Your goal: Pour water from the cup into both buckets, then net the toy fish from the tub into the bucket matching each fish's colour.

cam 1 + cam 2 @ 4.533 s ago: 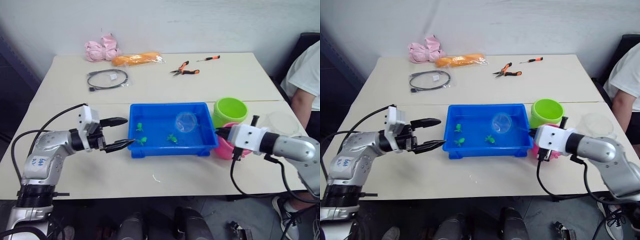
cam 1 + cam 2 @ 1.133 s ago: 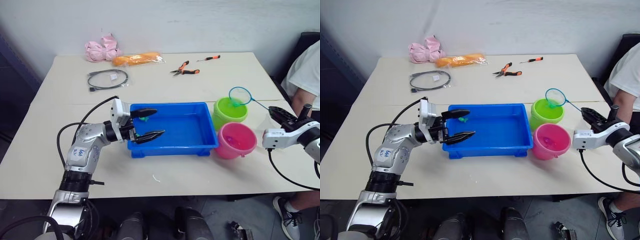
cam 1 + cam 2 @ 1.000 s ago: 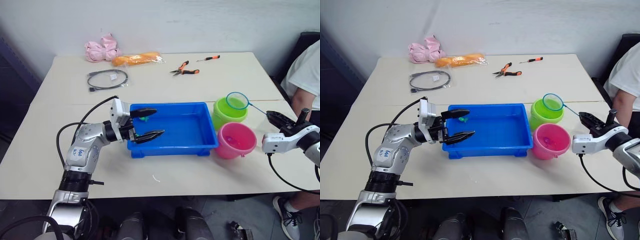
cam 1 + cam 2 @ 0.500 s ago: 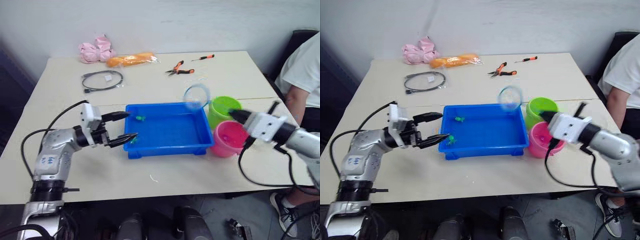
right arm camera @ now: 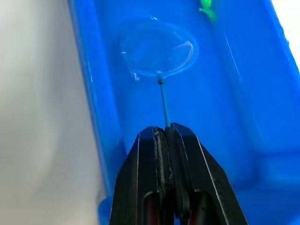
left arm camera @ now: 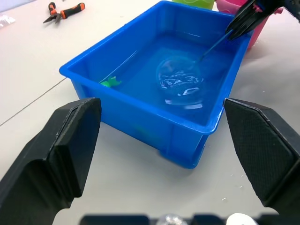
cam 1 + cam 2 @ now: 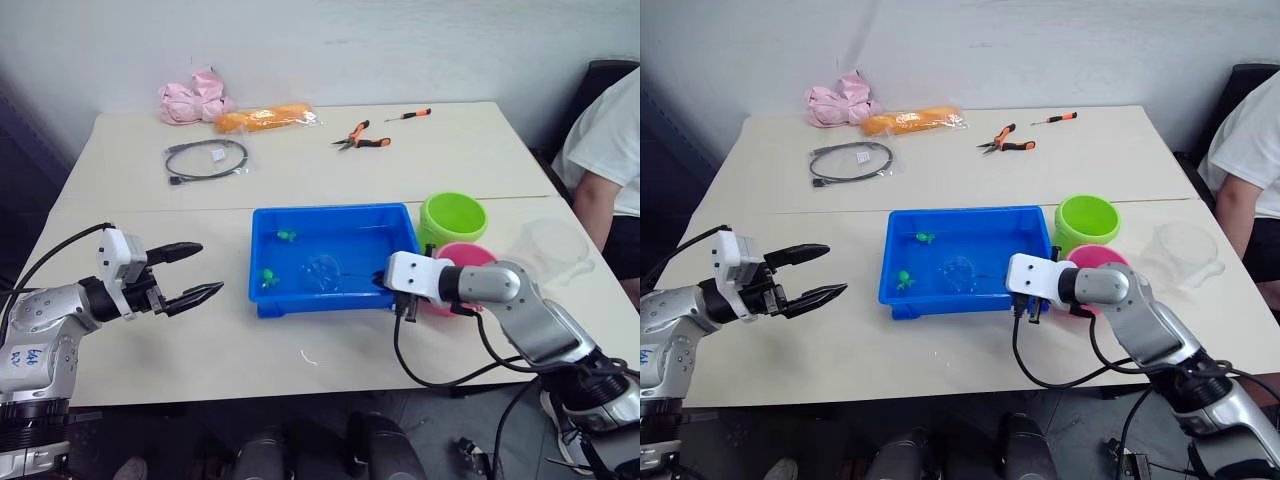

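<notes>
The blue tub (image 7: 330,211) holds water and two green toy fish (image 7: 286,236) (image 7: 267,275). My right gripper (image 5: 164,132) is shut on the thin handle of the net (image 7: 322,272), whose round hoop lies in the water near the tub's front wall. A green fish (image 5: 206,9) floats beyond the hoop. To the tub's right stand the lime green bucket (image 7: 452,218) and the pink bucket (image 7: 466,253), the pink one partly hidden by my right arm. The clear cup (image 7: 548,248) stands further right. My left gripper (image 7: 208,268) is open and empty, left of the tub.
A person in a white shirt (image 7: 610,150) sits at the table's right edge. At the back of the table lie pliers (image 7: 362,140), a screwdriver (image 7: 410,115), a coiled cable (image 7: 205,158), a pink bag (image 7: 195,97) and an orange packet (image 7: 265,118).
My right gripper has swung the net down from above the tub's far right corner into the water. My left gripper has drawn back leftward from the tub's left wall.
</notes>
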